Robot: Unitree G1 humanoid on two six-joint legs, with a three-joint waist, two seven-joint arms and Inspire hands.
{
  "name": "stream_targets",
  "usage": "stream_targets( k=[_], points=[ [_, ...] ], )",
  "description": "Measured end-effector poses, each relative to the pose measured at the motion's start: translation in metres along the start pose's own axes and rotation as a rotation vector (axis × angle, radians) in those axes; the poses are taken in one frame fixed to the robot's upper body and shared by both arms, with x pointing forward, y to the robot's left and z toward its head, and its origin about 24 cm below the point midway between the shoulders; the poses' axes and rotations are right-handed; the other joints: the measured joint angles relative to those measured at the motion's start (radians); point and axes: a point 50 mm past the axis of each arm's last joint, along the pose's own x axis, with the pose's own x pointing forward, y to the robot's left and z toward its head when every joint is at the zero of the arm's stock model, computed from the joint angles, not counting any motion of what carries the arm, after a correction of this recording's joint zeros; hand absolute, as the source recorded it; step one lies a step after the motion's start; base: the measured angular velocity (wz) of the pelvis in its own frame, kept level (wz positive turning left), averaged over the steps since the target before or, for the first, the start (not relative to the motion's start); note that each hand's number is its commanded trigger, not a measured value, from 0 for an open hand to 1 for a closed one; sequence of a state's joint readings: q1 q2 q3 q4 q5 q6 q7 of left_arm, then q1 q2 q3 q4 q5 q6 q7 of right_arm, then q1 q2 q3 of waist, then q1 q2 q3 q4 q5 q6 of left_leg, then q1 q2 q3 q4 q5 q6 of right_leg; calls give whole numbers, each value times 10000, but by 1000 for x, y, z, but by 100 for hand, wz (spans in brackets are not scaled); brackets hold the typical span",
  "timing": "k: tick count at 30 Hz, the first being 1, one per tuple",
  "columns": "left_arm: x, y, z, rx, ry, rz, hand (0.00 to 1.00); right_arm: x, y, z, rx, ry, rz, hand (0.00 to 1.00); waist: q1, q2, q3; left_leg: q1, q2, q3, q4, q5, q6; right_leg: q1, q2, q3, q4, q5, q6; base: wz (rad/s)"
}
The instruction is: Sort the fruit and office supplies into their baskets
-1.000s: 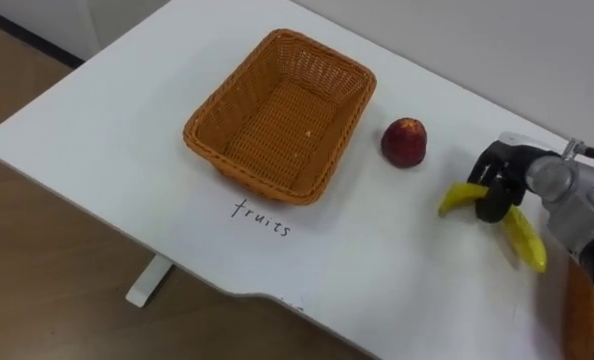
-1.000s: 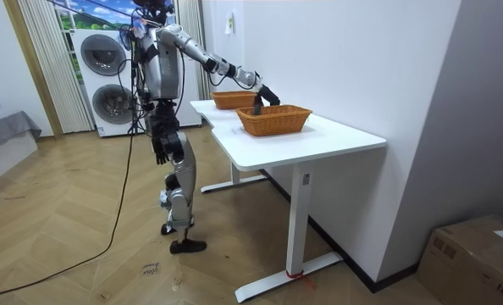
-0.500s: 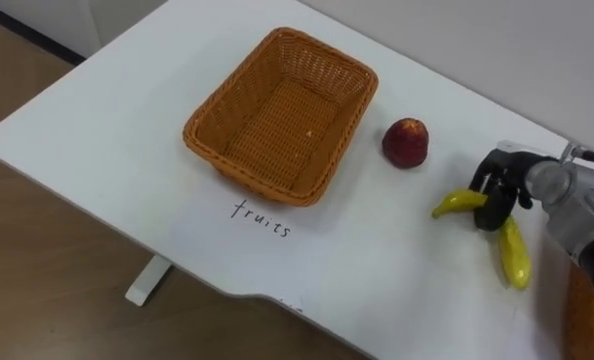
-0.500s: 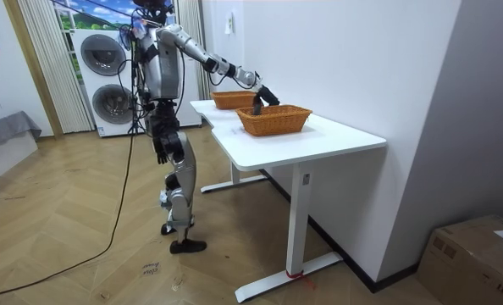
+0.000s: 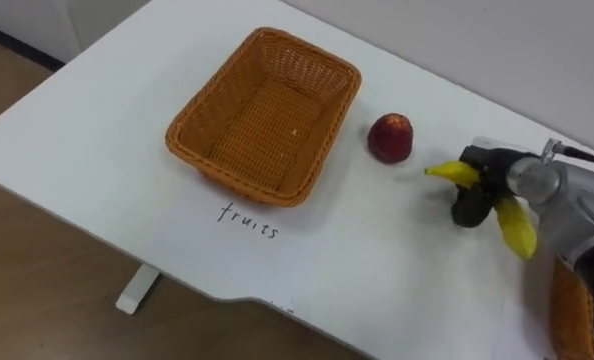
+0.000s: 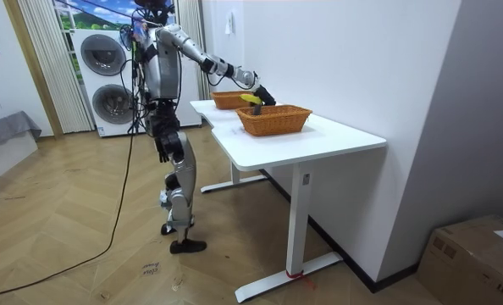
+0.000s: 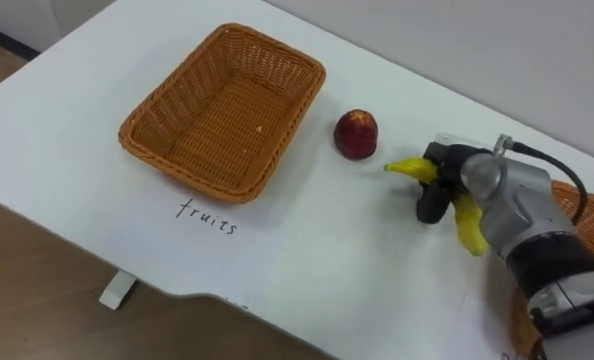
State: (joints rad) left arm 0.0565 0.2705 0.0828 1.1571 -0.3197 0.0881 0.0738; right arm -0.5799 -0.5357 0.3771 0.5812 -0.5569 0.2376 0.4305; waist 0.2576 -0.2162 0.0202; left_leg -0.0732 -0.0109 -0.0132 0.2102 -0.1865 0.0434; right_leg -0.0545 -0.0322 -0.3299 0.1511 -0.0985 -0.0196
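Note:
My right hand is shut on a yellow banana and holds it just above the white table, right of a red apple. The banana's tip points toward the apple. An empty wicker basket stands left of the apple, with the word "fruits" written on the table in front of it. In the room view I stand at the table's end with my right arm stretched out, the banana showing beyond the near basket. My left hand hangs by my hip.
A second wicker basket shows at the lower right, beside my right forearm. The table's front edge runs close below the written word. Washing machines stand behind me in the room view.
My right hand has closed on the banana. The eye view has shifted a little as well.

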Motion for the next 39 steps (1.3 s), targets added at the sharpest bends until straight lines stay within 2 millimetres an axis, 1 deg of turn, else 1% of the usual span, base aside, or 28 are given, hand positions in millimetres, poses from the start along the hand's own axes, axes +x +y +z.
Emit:
stream_targets(
  k=[3,4,6,8,10,11,12,13,14,15,16,17,18,19,20,22,26,27,29,31,33,36,39],
  points=[
    [0,2,-3,-241,21,2,0,-8,-13,14,114,-858,-589,100,-135,25,-31,171,-3,72,-100,29,15,96,-9,21,1,0,1,-7],
    [0,2,-3,-244,18,-20,0,-10,-14,15,147,-965,-665,100,-163,23,-39,194,-3,70,-101,29,15,123,-11,23,0,0,1,0],
    [-1,1,-6,-364,64,-92,0,-15,-21,23,82,-1351,-999,100,-316,7,-81,316,-6,80,-130,28,16,207,-12,30,4,-1,2,0],
    [-1,0,-6,-406,-9,-176,0,-20,-26,27,119,-1604,-1287,100,-351,-27,-140,337,-5,118,-129,28,16,208,-17,39,5,0,4,-5],
    [-2,-3,-6,-439,-138,-294,0,-24,-31,26,119,-1669,-1519,100,-400,-32,-157,384,-6,119,-98,31,21,276,-29,30,9,1,5,2],
    [-3,-4,-7,-436,-148,-337,0,-26,-33,25,213,-1721,-1624,100,-424,0,-140,504,-5,109,-114,32,25,396,-32,46,10,0,7,4],
    [-3,-4,-8,-433,-125,-342,0,-28,-35,25,271,-1755,-1731,100,-457,36,-145,602,-4,107,-137,29,29,473,-39,57,23,-3,11,0],
    [-3,-4,-8,-431,-128,-340,0,-29,-37,26,252,-1809,-1838,100,-483,32,-148,633,-4,108,-148,30,29,491,-50,78,36,-3,11,0],
    [-3,-3,-9,-432,-134,-328,0,-33,-42,29,238,-2031,-2083,100,-592,48,-144,654,-5,108,-171,29,29,517,-90,121,53,-5,14,-5],
    [-3,-4,-10,-442,-121,-323,0,-37,-47,32,368,-2259,-2329,100,-628,76,-147,684,-7,115,-187,30,28,542,-92,153,96,-5,14,-6],
    [-3,-4,-10,-446,-109,-325,0,-39,-49,32,503,-2360,-2409,100,-639,138,-130,707,-8,129,-190,30,28,561,-92,180,122,-6,15,-8],
    [-4,-5,-13,-495,-77,-335,0,-42,-53,32,690,-2501,-2565,100,-669,180,-161,811,-9,157,-213,32,32,609,-95,264,206,-14,27,-7],
    [-4,-5,-16,-676,-18,-315,0,-47,-58,34,811,-2694,-2821,100,-730,242,-196,856,-25,169,-221,35,40,667,-80,285,192,-25,45,0],
    [-4,-6,-18,-767,14,-303,0,-50,-62,37,828,-2846,-3013,100,-764,259,-204,867,-33,159,-219,40,48,687,-68,281,193,-25,45,0],
    [-5,-5,-20,-888,62,-270,0,-59,-70,42,832,-3233,-3445,100,-844,281,-213,880,-41,158,-219,43,53,702,-68,288,192,-25,45,0],
    [-5,-3,-23,-994,148,-193,0,-71,-78,50,919,-3788,-3921,100,-888,306,-207,950,-36,165,-231,44,50,758,-57,301,193,-25,45,0],
    [-7,1,-36,-1005,437,-60,0,-91,-89,64,758,-4620,-4700,100,-855,195,-289,1016,-30,153,-259,55,34,810,-46,258,202,-26,44,1],
    [-8,3,-39,-995,523,-15,0,-95,-90,68,748,-4828,-4803,100,-852,158,-294,1035,-33,104,-258,56,34,843,-49,240,200,-26,44,8],
    [-8,4,-42,-977,593,31,0,-98,-91,70,834,-5025,-4807,100,-817,72,-271,1087,-35,57,-257,55,34,913,-44,249,198,-34,54,8],
    [-8,5,-42,-968,603,43,0,-99,-91,72,836,-5134,-4824,100,-613,0,-232,1088,-40,57,-263,55,34,908,-45,268,196,-35,56,0],
    [-8,5,-41,-975,567,85,0,-98,-90,76,751,-5183,-4714,100,-497,-75,-185,1009,-47,17,-222,53,33,878,-53,255,186,-35,56,5],
    [-8,4,-41,-961,568,106,0,-97,-87,81,563,-5311,-4536,100,-330,-80,-176,938,-64,-42,-216,50,34,843,-65,219,175,-36,57,7],
    [-8,3,-40,-936,524,61,0,-97,-87,87,456,-5383,-4472,100,-237,-74,-172,837,-83,-136,-210,62,41,791,-88,100,177,-38,61,10]
  ],
)
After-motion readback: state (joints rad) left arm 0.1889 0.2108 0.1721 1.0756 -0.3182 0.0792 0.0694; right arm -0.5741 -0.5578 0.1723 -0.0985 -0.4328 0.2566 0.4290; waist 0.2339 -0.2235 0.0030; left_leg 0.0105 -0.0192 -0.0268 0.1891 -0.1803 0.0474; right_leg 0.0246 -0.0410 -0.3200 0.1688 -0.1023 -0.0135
